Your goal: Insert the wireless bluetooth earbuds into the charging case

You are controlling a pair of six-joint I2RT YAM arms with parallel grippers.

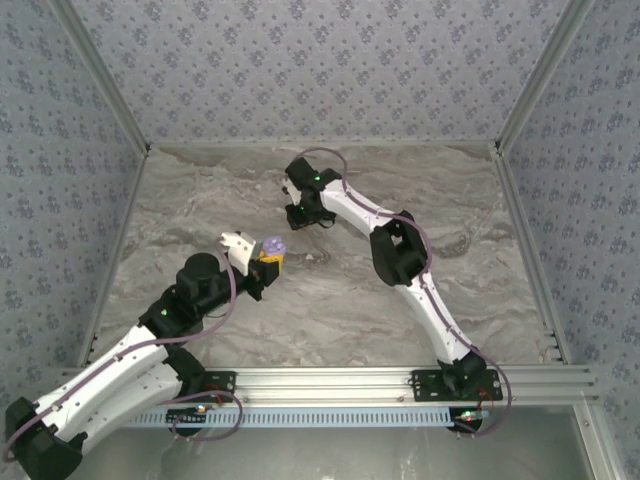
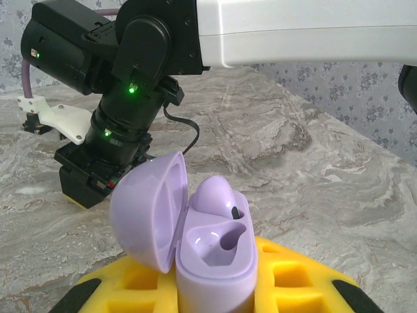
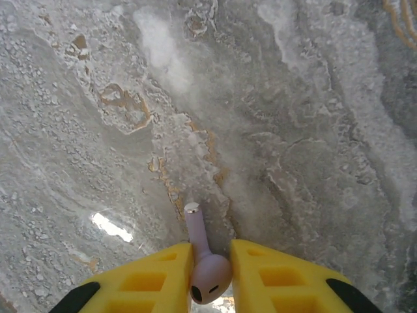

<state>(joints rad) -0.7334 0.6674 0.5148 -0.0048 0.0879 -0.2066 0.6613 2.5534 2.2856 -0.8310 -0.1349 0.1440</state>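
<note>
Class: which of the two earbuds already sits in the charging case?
The earbud in the open charging case's far socket; the other earbud is pinched by the right gripper.

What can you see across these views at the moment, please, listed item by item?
charging case: one, lavender, lid open, held aloft left of centre.
seated earbud: one, lavender, apparently in the case's far well; the near well is empty.
held earbud: one, lavender, pinched between yellow fingers, stem pointing away.
table: one, grey-white marbled.
walls: three, blue-grey floral pattern, around the table.
rail: one, aluminium, near edge.
left gripper: one, yellow fingers, shut on the charging case.
right gripper: one, yellow fingers, closed on the held earbud, low over the table's middle.
arms: two, white and black, reaching from the rail.
</note>
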